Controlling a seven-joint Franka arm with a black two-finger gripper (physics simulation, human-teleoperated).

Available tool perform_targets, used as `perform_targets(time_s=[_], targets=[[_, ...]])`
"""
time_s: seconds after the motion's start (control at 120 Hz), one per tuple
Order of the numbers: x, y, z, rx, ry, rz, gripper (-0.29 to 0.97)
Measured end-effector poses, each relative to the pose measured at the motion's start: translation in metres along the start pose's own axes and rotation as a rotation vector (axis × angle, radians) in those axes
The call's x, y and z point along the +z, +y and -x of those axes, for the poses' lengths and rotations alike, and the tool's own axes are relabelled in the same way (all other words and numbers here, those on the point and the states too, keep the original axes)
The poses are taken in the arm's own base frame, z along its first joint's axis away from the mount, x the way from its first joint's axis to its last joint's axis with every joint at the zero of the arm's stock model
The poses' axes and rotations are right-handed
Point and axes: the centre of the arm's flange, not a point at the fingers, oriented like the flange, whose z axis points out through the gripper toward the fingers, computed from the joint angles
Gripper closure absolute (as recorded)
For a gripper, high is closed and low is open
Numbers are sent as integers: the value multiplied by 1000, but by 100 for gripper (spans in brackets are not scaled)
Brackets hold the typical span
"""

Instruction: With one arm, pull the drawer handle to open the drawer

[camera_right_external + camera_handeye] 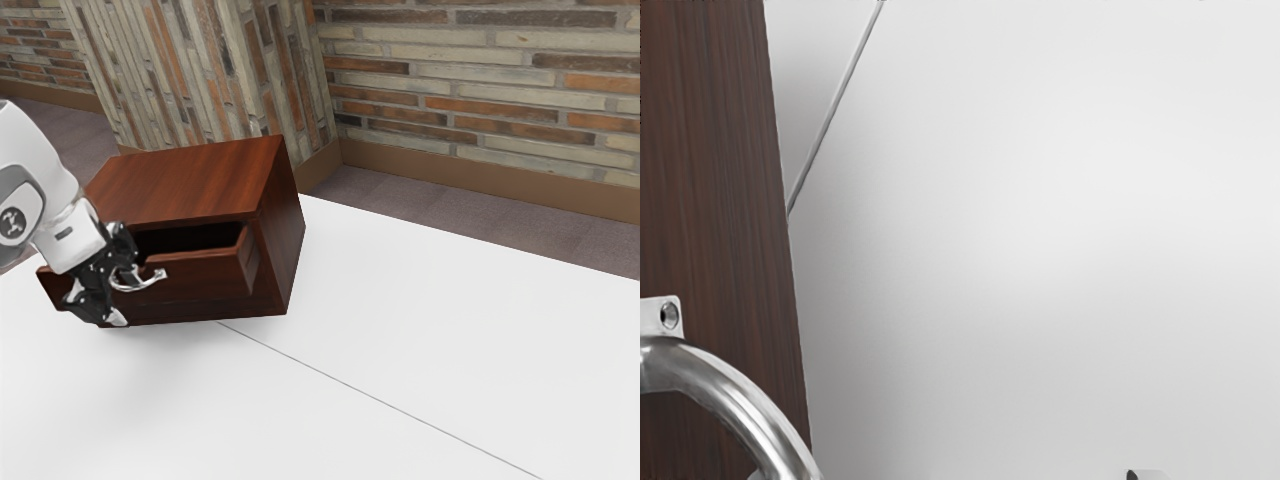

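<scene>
Drawer (195,272) sits part-open in cabinet (190,180) on desk (420,340). Hand (120,278) at handle (143,281); we cannot tell whether clenched. We judge pull step in hand. Next: confirm hold, draw straight outward.

**Count: 1 of each**

1 wooden cabinet (190,185), with 1 drawer (205,272) in it and 1 metal handle (143,280) on that drawer. 1 white table (450,350) beneath. 1 robot arm (35,205), ending in 1 black hand (112,290).

No legible text, labels or numbers anywhere, small grey mark on the arm (40,190) unreadable
</scene>
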Motion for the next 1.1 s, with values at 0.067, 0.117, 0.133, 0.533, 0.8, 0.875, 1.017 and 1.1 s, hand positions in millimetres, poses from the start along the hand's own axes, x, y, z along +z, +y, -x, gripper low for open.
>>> perform_targets(time_s=[0.067,0.117,0.133,0.533,0.8,0.875,1.017,1.1], targets=[[-2,5,0,-1,4,-3,28],[-4,9,0,-1,6,-7,29],[-5,11,0,-1,6,-8,29],[-11,39,-2,-4,16,-17,28],[-15,57,-3,-13,32,-26,27],[-15,62,-3,-15,38,-28,26],[-16,72,-3,-20,49,-30,25],[-18,76,-5,-20,54,-36,25]])
